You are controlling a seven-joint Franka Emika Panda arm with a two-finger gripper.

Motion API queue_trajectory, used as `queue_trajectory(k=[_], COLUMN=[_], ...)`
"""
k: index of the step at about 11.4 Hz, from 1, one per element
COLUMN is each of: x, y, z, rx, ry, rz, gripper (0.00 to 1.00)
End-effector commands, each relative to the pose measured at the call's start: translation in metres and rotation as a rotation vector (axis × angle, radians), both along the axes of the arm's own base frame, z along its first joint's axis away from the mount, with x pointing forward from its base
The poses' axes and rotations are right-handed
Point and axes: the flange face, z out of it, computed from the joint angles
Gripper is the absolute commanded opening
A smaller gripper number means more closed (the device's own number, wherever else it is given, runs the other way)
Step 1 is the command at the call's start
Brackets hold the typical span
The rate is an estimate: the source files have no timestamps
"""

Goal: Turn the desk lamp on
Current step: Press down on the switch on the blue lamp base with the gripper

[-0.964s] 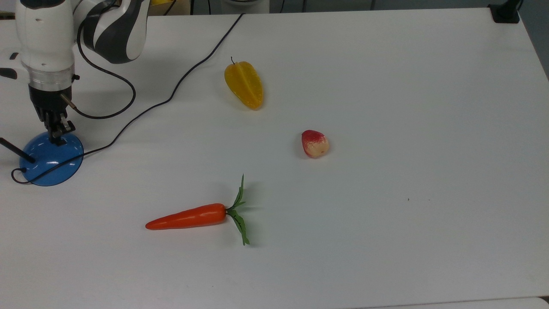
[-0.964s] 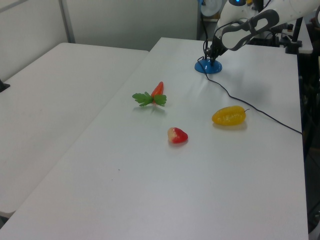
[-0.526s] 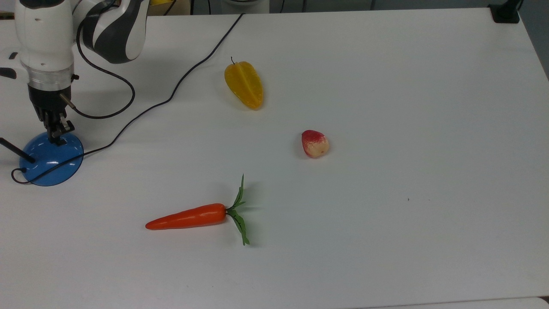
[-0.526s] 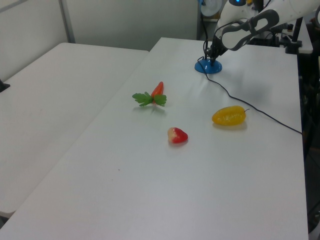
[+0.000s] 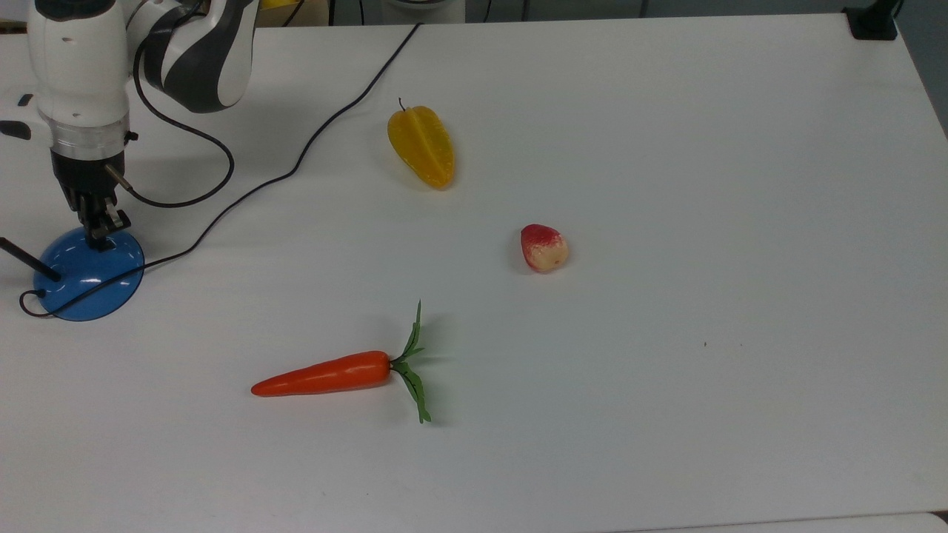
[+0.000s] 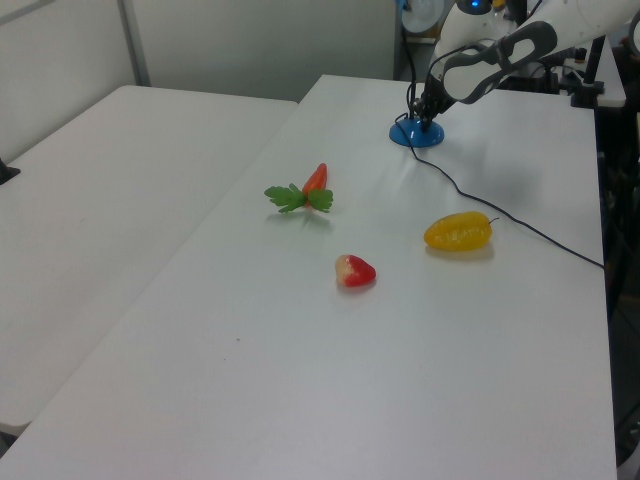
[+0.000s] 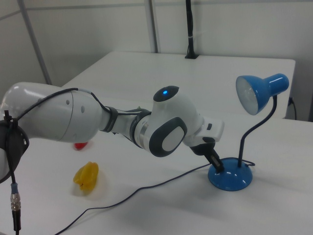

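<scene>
Gripper (image 5: 100, 237), fingers pressed together, touches the top of the desk lamp (image 5: 89, 274) base, yet its shade (image 7: 257, 93) looks unlit, so switching remains.

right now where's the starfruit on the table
In the top view the yellow starfruit lies upper middle of the white table, just right of the lamp's black cord, up-left of the strawberry.

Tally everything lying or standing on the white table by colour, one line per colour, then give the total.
Blue: 1, the desk lamp
Orange: 1, the carrot
Yellow: 1, the star fruit
Red and cream: 1, the small fruit
Total: 4
</scene>
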Motion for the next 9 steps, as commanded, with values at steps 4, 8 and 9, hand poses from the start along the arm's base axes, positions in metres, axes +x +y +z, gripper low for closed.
queue_trajectory(k=[4,8,9], x=[0.0112,0.0111,0.0084], y=[-0.0103,-0.0047,-0.0042], z=[-0.0085,-0.013,-0.0143], rx=[-0.023,-0.039,-0.037], ry=[-0.014,0.011,0.017], rz=[-0.011,0.029,0.029], gripper=[0.0,0.0,0.0])
